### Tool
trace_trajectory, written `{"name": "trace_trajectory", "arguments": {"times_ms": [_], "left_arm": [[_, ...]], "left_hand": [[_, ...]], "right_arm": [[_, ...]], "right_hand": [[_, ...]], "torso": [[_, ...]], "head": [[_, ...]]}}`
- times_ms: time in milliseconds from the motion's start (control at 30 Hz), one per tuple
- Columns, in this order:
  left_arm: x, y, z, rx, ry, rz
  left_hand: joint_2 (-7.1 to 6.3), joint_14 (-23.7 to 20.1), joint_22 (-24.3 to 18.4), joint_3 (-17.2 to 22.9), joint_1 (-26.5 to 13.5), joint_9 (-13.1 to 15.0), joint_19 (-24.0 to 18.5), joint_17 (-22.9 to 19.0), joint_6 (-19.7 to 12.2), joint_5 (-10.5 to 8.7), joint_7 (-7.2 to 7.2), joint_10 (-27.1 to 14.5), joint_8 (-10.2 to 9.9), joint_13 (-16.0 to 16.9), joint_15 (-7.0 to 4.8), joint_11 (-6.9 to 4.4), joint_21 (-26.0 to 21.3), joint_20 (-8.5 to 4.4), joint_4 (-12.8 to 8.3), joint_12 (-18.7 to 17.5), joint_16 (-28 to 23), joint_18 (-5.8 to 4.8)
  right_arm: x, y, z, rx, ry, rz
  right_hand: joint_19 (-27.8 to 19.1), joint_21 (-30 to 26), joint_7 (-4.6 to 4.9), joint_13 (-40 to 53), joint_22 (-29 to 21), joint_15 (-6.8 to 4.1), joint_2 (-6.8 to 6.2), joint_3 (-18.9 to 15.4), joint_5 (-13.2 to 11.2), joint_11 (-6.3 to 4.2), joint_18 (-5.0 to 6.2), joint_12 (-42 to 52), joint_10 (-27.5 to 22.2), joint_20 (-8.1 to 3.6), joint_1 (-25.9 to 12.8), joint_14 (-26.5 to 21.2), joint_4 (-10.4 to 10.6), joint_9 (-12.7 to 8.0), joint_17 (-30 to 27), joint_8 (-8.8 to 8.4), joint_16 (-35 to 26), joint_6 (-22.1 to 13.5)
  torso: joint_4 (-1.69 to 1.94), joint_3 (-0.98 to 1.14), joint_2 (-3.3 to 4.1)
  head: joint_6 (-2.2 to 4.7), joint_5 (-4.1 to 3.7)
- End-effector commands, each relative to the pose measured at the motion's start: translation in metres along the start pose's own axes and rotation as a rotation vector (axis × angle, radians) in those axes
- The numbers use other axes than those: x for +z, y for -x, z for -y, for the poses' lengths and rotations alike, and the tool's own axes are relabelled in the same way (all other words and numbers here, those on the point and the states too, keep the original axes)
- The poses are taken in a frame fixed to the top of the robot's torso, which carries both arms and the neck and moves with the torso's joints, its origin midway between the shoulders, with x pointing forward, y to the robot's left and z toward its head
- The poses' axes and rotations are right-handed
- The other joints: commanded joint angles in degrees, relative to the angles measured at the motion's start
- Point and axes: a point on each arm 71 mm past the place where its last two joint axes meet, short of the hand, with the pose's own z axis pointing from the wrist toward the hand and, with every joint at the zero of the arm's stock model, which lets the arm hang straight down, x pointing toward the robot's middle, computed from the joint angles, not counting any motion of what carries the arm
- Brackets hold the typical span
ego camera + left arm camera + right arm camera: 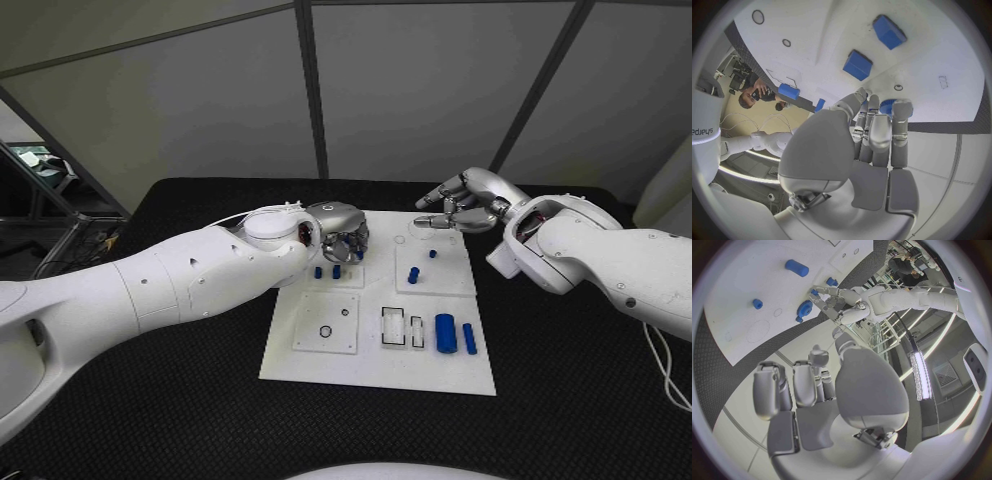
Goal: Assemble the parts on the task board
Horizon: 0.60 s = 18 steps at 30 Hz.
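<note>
A small blue part point(887, 107) — judged light, stiff and slippery, best taken by its sides — is pinched by the left hand point(340, 232) at the task board's point(378, 372) far-left area, while the right hand's point(464, 208) fingers are held curled, empty.

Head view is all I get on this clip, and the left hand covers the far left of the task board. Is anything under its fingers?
Observer: Yes. In the left wrist view, the fingertips of the left hand sit at a round blue part. I cannot tell whether they actually grip it.
Operator: Is the right hand carrying anything?
Observer: No. The right wrist view shows the right hand with its fingers apart and nothing between them.
</note>
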Motion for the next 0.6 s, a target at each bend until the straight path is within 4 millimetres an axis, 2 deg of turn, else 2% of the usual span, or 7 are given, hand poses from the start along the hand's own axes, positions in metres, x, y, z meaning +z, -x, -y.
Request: {"name": "trace_trajectory", "arguments": {"times_ms": [33, 233, 367, 600], "left_arm": [[-0.002, 0.012, 0.001, -0.029, -0.014, 0.065], [-0.009, 0.023, -0.006, -0.052, 0.006, 0.075], [-0.015, 0.025, -0.015, -0.056, 0.032, 0.062], [-0.027, 0.025, -0.032, -0.066, 0.08, 0.026]], "left_hand": [[0.01, 0.4, 0.1, 0.4, -0.5, 0.0, 0.6, 0.1, 0.4, -0.26, 0.12, 0.5, 0.2, 0.0, -0.17, -0.01, 0.2, -0.02, 0.0, 0.2, 0.4, 0.93], [0.04, 0.5, 0.3, 0.5, -0.6, 0.0, 0.8, 0.1, 0.5, -0.25, 0.14, 0.6, 0.2, 0.0, -0.2, -0.02, 0.5, -0.06, 0.0, 0.2, 0.5, 0.89], [0.01, 0.5, 0.3, 0.5, -0.7, 0.0, 0.7, 0.0, 0.5, -0.27, 0.15, 0.6, 0.2, 0.0, -0.2, -0.01, 0.4, -0.07, 0.0, 0.1, 0.5, 0.9], [-0.08, 0.5, 0.2, 0.5, -0.8, 0.0, 0.7, -0.1, 0.5, -0.35, 0.16, 0.6, 0.1, 0.0, -0.19, 0.0, 0.4, -0.08, -0.1, 0.1, 0.4, 0.92]], "right_arm": [[0.0, 0.001, -0.001, -0.003, 0.009, 0.001], [0.0, 0.002, 0.0, -0.003, 0.006, 0.002], [0.0, 0.002, 0.001, -0.003, 0.005, 0.002], [0.0, 0.003, 0.002, -0.004, 0.002, 0.003]], "right_hand": [[0.1, -0.2, 0.02, 0.1, 4.3, -0.37, 0.34, 0.0, 0.3, 0.0, 0.87, 0.2, 0.5, -0.5, -0.4, 1.8, -0.1, -0.1, 0.1, -0.17, -0.1, 0.3], [0.1, -0.2, 0.02, 0.1, 4.3, -0.37, 0.34, 0.0, 0.3, 0.0, 0.87, 0.2, 0.5, -0.5, -0.4, 1.8, -0.1, -0.1, 0.1, -0.17, -0.1, 0.3], [0.1, -0.2, 0.02, 0.1, 4.3, -0.37, 0.34, 0.0, 0.3, 0.0, 0.87, 0.2, 0.5, -0.5, -0.4, 1.8, -0.1, -0.1, 0.1, -0.17, -0.1, 0.3], [0.1, -0.2, 0.02, 0.1, 4.3, -0.37, 0.34, 0.0, 0.3, 0.0, 0.87, 0.2, 0.5, -0.5, -0.4, 1.8, -0.1, -0.1, 0.1, -0.17, -0.1, 0.3]], "torso": [[0.03, -0.01, -0.04], [0.05, 0.03, -0.03], [0.11, 0.03, -0.07], [0.01, 0.04, 0.02]], "head": [[0.15, 0.1], [0.32, 0.47], [0.36, 0.37], [0.33, 0.6]]}}
